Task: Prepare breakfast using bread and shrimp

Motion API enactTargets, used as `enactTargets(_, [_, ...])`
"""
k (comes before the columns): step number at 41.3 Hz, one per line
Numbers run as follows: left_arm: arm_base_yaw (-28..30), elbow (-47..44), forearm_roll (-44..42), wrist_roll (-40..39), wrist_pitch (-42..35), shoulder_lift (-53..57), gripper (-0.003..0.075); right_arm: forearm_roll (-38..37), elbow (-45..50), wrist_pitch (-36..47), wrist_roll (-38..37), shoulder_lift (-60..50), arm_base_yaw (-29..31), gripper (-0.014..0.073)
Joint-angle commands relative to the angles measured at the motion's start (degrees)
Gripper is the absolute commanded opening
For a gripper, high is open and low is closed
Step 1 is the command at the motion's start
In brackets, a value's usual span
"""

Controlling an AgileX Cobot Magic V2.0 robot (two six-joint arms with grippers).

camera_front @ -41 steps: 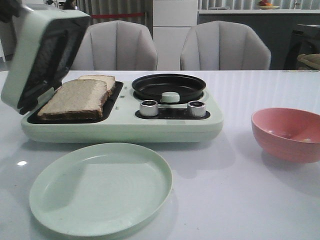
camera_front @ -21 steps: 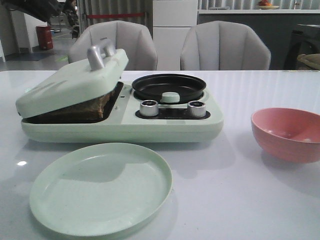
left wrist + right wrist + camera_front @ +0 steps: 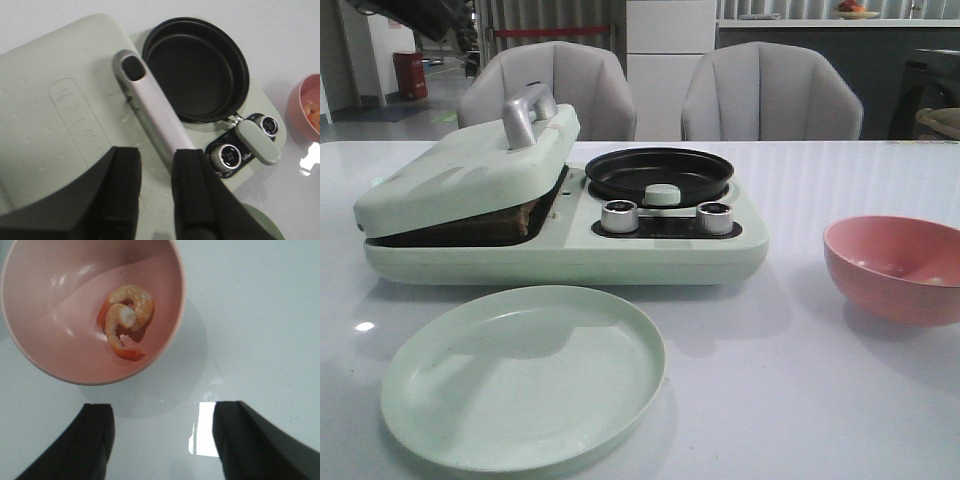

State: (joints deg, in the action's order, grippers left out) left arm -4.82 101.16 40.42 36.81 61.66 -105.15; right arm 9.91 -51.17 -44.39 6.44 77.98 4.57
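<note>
On the left, my left claw (image 3: 152,192) hangs above the lid (image 3: 470,165), jaws apart and gripping nothing, the silver handle (image 3: 150,112) running right beside one finger. The lid sits tilted on the bread (image 3: 525,215), whose crust edge shows in the gap, so the slices can toast. The black pan (image 3: 658,172) lies bare beside it, likely waiting for the shrimp (image 3: 125,320). A green plate (image 3: 520,375) stands in front, probably for serving. On the right, my right claw (image 3: 162,440) hovers spread wide beside the pink bowl (image 3: 160,340), where the two shrimp lie curled together.
</note>
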Motion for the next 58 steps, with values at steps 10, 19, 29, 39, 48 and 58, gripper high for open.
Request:
enactTargets(10, [-11.0,0.4,-3.2,-1.7,-0.8,10.0,0.0260,0.3,-1.7,1.4,0.4,-2.0,0.4,0.0523])
enactTargets(19, [-18.3,-9.2,-15.2,-7.1,-6.3,17.8,0.0260,0.3,-1.7,1.4,0.4,-2.0,0.4,0.0523])
enactTargets(29, [-22.8,-23.7,-22.0,-11.0,-14.0,30.2,0.0260,0.3,-1.7,1.4,0.4,-2.0,0.4,0.0523])
enactTargets(39, [-22.7,-39.9,-22.3,-13.9,-21.8,44.6,0.0260,0.3,-1.7,1.4,0.4,-2.0,0.4,0.0523])
enactTargets(48, [-22.2,-52.2,-23.0,-16.7,-27.7,56.9,0.0260,0.3,-1.7,1.4,0.4,-2.0,0.4,0.0523])
enactTargets(58, [-18.6,-61.6,-23.5,-21.6,-28.9,69.6,0.0260,0.3,-1.7,1.4,0.4,-2.0,0.4,0.0523])
